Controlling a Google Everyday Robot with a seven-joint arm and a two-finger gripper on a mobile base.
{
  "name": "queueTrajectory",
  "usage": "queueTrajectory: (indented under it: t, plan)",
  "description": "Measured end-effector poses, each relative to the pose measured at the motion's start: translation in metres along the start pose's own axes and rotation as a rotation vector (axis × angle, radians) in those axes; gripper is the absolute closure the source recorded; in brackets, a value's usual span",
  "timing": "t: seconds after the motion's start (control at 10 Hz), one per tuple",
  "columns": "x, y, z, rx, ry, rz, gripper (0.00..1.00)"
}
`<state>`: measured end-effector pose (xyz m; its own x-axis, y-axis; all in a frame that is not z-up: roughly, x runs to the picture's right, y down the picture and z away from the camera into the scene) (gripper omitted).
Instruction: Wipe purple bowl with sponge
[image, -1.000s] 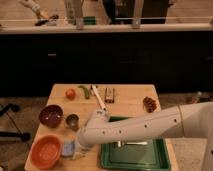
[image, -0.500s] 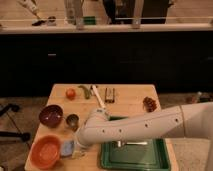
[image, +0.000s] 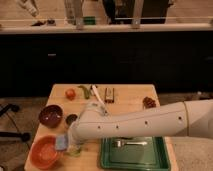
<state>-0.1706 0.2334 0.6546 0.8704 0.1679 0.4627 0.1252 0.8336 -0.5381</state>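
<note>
Well, my fingers (image: 70, 146) are shut in the air, can't tell if pinching the sponge; purple bowl (image: 51, 115) beyond them, wiping not started.

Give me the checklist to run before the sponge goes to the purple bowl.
1. Sponge found: cannot tell.
2. Gripper down at the sponge: not ok, it is up in the air over the table's front left.
3. Sponge firmly held: cannot tell.
4. Purple bowl upright and uncovered: ok.
5. Room around the purple bowl: not ok, the small dark cup stands close beside it.
</note>
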Motion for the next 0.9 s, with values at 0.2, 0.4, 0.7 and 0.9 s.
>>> queueTrajectory:
  t: [0.2, 0.4, 0.7, 0.9]
  plan:
    - [-0.022, -0.012, 0.002, 0.0, -0.002, -0.043, 1.0]
    - [-0.035, -0.023, 0.004, -0.001, -0.001, -0.067, 1.0]
    - [-0.06, -0.043, 0.008, -0.007, 0.006, -0.104, 1.0]
    - [-0.059, -0.045, 0.007, -0.005, 0.008, -0.102, 1.0]
